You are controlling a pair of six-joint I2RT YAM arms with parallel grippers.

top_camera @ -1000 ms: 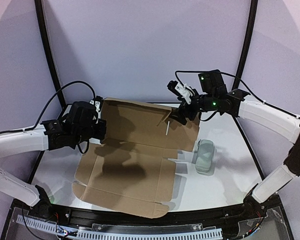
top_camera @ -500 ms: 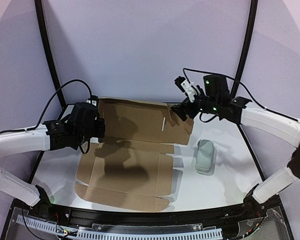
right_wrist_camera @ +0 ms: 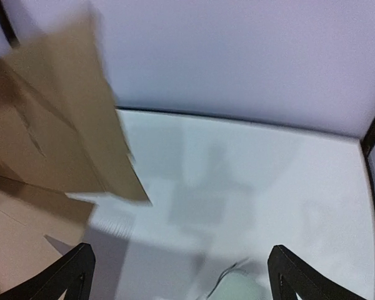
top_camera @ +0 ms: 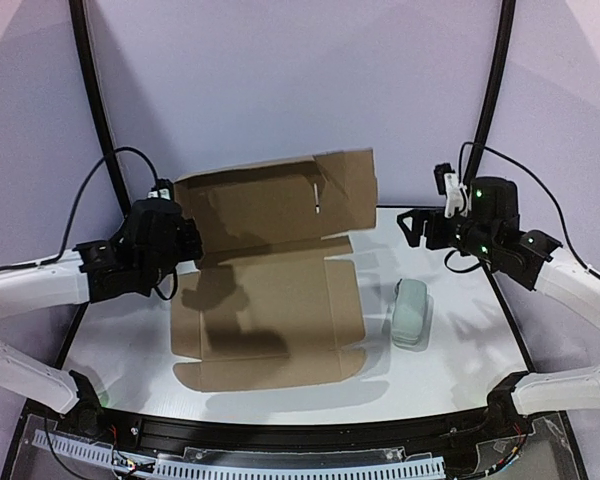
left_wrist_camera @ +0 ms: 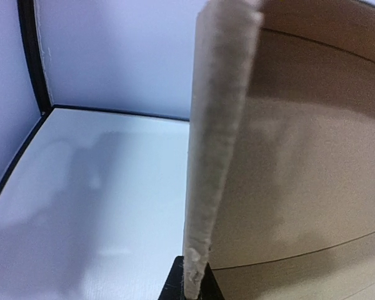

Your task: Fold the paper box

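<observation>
From the top camera, the paper box (top_camera: 270, 320) lies mid-table with its base flat and its rear panel (top_camera: 270, 200) stood up towards the back wall. My left gripper (top_camera: 187, 243) is pinched tight on that panel's left edge, holding it up. My right gripper (top_camera: 412, 225) hangs wide and empty off the panel's right end, apart from it. The grey-green object (top_camera: 410, 312) rests on the table (top_camera: 460, 370) below it, just beside the box's right edge.

Through my left wrist camera I see the cardboard edge-on, a pale strip rising from between my fingers (left_wrist_camera: 170, 290), with the panel's brown face spreading to the right. The bite looks shallow, right at the rim.

Through my right wrist camera my fingers (right_wrist_camera: 72, 275) stand far apart with nothing between them. The panel's free corner is up to the left, blurred, and a bit of the grey-green object shows at the bottom edge.

I judge the step in hand to be standing this panel square on its crease. To do it well I should hold the left pinch firm without twisting, since lifting from one side could skew the sheet or drag the base. I would bring the right gripper in to the free end at matching height, take a deeper bite than the left has, and mind the object underneath
</observation>
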